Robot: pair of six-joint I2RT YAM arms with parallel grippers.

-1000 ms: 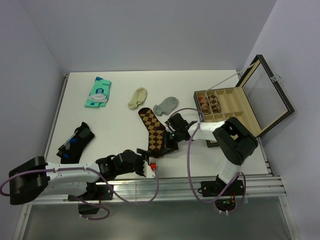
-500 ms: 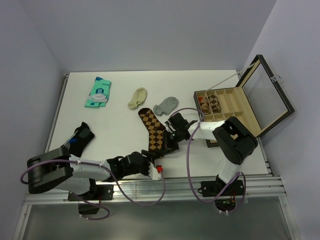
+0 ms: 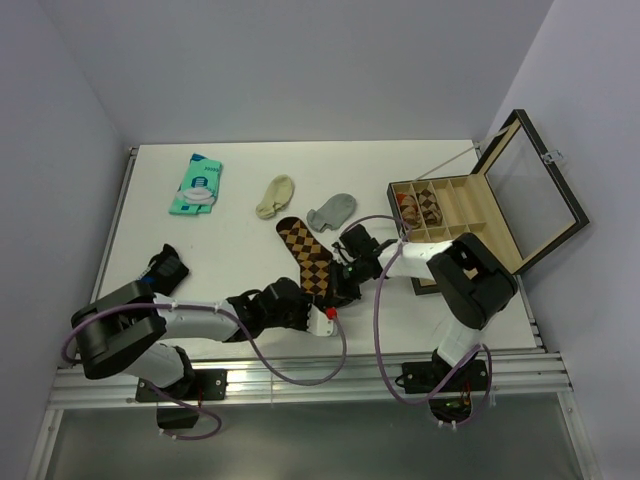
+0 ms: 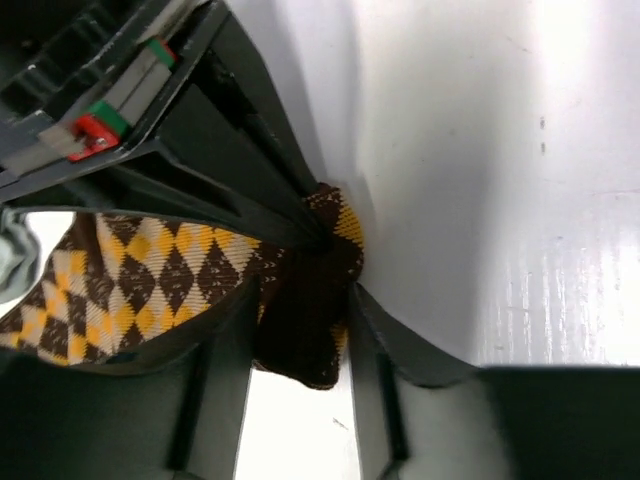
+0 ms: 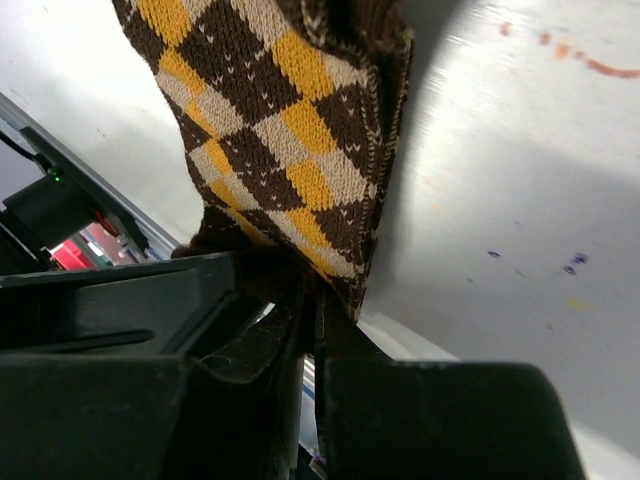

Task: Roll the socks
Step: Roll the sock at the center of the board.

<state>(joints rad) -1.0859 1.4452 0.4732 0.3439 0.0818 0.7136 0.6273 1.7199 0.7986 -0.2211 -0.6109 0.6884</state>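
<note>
Argyle sock [image 3: 303,250] lies on the table [image 3: 230,250]. My left claw [image 3: 304,300] has slid right since a second ago and is now closing on its near end. My right claw [image 3: 343,288] stays clamped on its edge.

The left arm [image 3: 195,318] and right arm [image 3: 412,262] have white links and black joints. A purple cable [image 3: 377,310] loops beside each. The left gripper [image 4: 338,262] is black.
</note>
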